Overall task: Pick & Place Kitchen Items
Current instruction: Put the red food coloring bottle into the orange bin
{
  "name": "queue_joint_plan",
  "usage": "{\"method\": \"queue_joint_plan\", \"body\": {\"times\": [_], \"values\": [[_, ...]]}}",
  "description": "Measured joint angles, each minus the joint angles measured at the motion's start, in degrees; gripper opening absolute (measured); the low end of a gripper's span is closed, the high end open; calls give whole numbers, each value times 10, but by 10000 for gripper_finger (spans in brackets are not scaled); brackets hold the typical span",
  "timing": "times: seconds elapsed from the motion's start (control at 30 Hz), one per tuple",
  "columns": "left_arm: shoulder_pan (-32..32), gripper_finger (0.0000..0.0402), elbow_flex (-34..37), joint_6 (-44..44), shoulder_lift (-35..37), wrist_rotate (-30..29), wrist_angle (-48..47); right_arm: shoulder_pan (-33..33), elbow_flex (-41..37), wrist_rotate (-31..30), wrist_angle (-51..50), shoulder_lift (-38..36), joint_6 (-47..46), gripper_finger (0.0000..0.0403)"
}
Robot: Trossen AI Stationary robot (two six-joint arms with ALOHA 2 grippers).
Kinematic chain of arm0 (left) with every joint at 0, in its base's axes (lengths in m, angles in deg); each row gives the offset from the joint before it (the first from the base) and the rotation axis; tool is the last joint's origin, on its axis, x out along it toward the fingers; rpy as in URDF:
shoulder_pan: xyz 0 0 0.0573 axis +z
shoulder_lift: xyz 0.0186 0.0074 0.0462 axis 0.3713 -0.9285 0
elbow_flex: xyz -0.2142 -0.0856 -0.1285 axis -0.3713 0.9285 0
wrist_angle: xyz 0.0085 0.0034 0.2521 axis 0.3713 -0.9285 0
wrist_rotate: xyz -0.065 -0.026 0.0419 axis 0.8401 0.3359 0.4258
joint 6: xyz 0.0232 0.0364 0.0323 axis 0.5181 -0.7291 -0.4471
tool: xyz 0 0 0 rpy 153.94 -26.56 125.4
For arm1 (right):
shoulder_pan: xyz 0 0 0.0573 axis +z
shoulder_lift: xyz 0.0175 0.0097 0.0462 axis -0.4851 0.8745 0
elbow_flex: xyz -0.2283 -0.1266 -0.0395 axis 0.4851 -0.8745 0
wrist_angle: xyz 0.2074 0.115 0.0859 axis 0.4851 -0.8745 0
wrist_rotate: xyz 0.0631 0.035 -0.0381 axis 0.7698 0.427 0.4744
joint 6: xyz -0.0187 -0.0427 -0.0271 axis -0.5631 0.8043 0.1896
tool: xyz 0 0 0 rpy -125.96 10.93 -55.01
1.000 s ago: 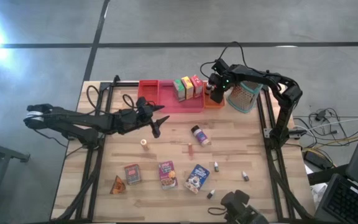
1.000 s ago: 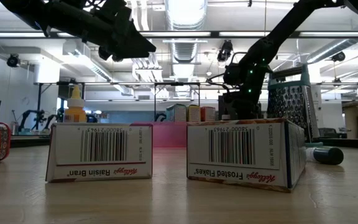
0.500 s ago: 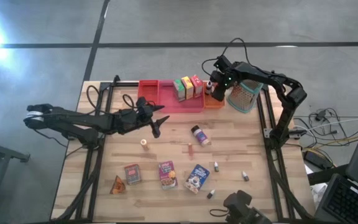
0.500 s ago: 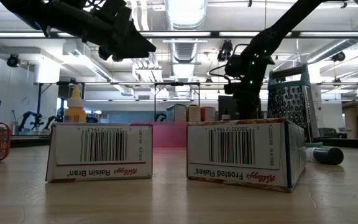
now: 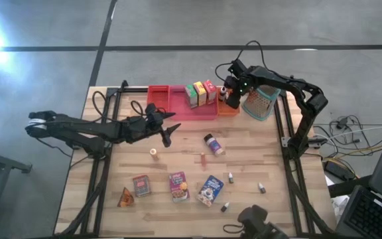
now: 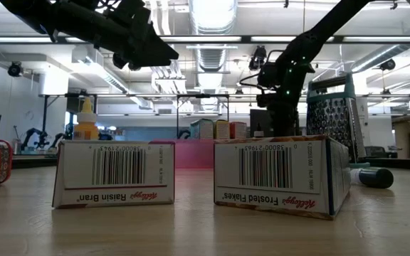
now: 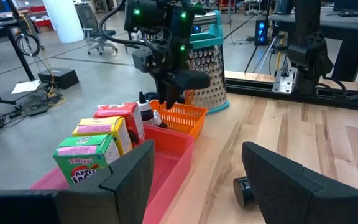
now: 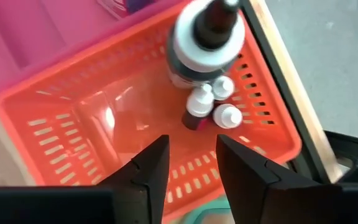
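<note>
My right gripper point(image 8: 192, 149) hangs part open, pointing down over the orange basket point(image 8: 73, 143) at the table's far right point(image 5: 228, 108), with nothing between its fingers. In the basket stand a dark-capped bottle point(image 8: 205, 40) and three small white-capped bottles point(image 8: 213, 102). Green, yellow and red boxes point(image 5: 201, 93) stand in the red tray point(image 5: 168, 99). My left gripper point(image 5: 166, 138) hovers open above the table's middle left, holding nothing. On the table rest a jar point(image 5: 212, 144), three boxes point(image 5: 179, 186), an orange wedge point(image 5: 125, 198) and several tiny bottles point(image 5: 231, 177).
A metal grater point(image 5: 258, 103) with a teal rim stands right of the orange basket. In the low view the Raisin Bran box point(image 6: 114, 173) and the Frosted Flakes box point(image 6: 280, 174) lie on their sides near the front edge. Bare wood lies between the tray and the boxes.
My right gripper has risen a little from the orange basket and now hangs above it. My left arm has kept still.
</note>
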Motion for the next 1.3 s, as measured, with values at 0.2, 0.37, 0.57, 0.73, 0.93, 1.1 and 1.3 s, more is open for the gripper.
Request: {"method": "queue_joint_plan", "body": {"times": [0.2,0.37,0.57,0.73,0.93,1.1,1.3], "values": [[0,248,0,0,0,0,-1,13,-1,4,3,0,8,93],[0,248,0,1,0,0,-5,22,-1,2,2,-9,16,54],[0,248,0,1,0,0,-5,36,-1,-8,-24,-33,24,11],[0,248,0,1,0,0,-10,61,-12,-11,-25,-60,18,9],[0,248,0,13,-1,0,-12,113,-55,-69,8,-100,20,8],[0,248,0,14,-1,0,-12,162,-84,-85,11,-159,6,8],[0,248,0,14,-1,0,-12,231,-122,-85,23,-259,-34,8]]}}
